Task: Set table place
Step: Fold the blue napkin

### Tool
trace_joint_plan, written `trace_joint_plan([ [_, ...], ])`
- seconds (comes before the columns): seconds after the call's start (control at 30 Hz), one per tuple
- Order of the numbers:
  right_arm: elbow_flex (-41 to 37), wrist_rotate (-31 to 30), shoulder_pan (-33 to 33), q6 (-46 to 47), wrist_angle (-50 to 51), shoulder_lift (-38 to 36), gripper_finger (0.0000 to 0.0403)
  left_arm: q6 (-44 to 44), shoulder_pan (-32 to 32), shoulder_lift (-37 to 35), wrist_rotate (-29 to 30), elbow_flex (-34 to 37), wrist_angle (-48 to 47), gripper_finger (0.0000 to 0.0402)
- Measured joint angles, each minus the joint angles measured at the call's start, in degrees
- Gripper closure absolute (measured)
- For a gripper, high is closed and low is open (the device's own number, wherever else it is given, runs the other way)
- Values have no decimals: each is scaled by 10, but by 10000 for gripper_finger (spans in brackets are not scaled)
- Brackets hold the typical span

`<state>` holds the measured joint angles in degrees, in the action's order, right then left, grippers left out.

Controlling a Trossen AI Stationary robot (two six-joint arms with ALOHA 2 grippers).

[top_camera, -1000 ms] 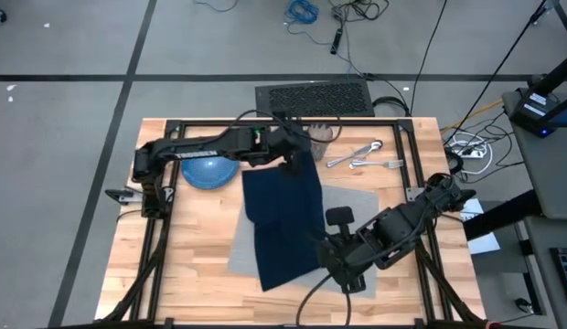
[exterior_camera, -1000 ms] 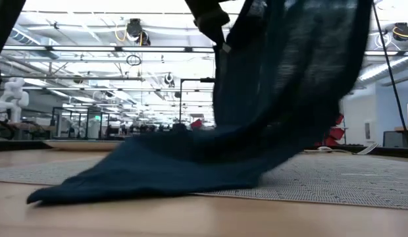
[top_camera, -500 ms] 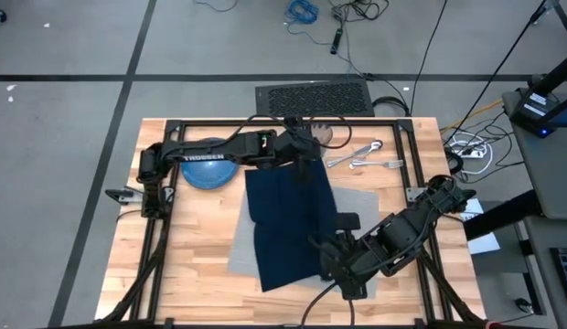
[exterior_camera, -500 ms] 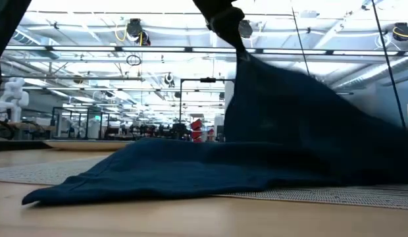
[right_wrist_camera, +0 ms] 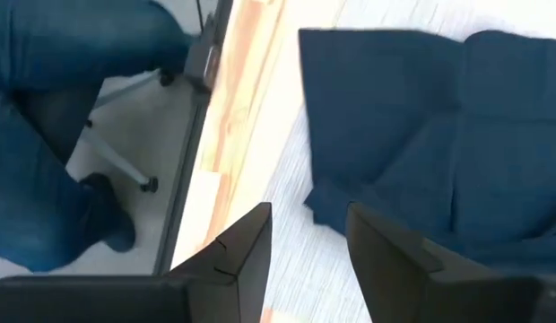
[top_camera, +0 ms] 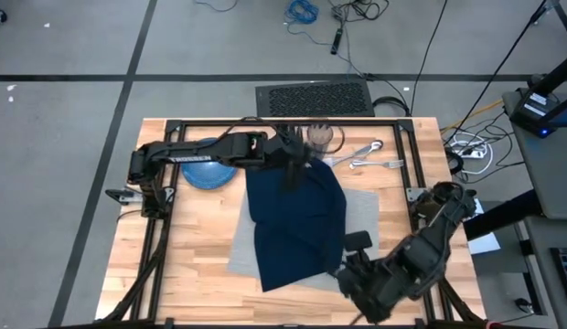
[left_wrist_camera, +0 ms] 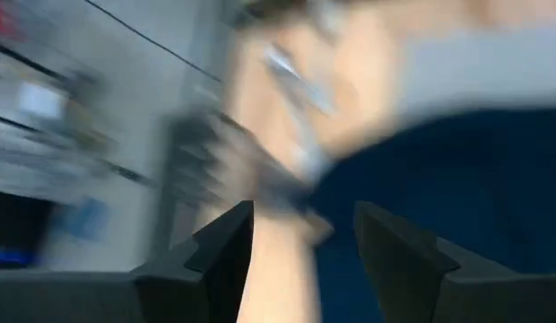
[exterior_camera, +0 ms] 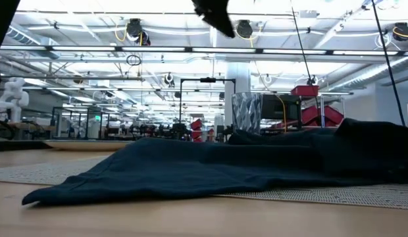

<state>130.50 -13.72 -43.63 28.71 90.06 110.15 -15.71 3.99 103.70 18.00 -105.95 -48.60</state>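
I see navy blue cloth napkin [top_camera: 295, 227] lying rumpled across flat grey rectangular fabric placemat [top_camera: 361, 208], centre of light wood plank table [top_camera: 197, 239]. Left gripper [top_camera: 293, 164] above napkin's upper edge, jaws apart, empty. Right gripper [top_camera: 353, 274] lower right, jaws apart, empty.

The counter [top_camera: 187, 251] is a wide rectangle of light wood planks with a thin black metal frame round its edge. The placemat [top_camera: 361, 208] — flat, grey, woven fabric — lies on it right of centre, one side turned toward the far side. A dark blue cloth covers its middle, leaving only the side strips of the placemat showing.
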Motion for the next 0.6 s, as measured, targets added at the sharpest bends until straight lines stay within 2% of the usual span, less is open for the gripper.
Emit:
trace_joint_plan([
  [0.1,-26,-2,-18,2,-1,0,275,60,-25,-2,-83,1,-107,221],
  [0.17,-53,-2,-26,3,-1,0,275,75,-61,-1,-94,11,-145,223],
  [0.23,-85,-2,-30,10,0,0,275,78,-105,1,-90,21,-172,232],
  [0.33,-133,-2,-32,23,-5,0,275,100,-169,1,-66,44,-162,251],
  [0.43,-179,-3,-38,26,-34,0,275,140,-225,1,-19,73,-164,265],
  [0.6,-250,-4,-49,28,-83,-10,275,209,-282,1,5,158,-123,272],
])
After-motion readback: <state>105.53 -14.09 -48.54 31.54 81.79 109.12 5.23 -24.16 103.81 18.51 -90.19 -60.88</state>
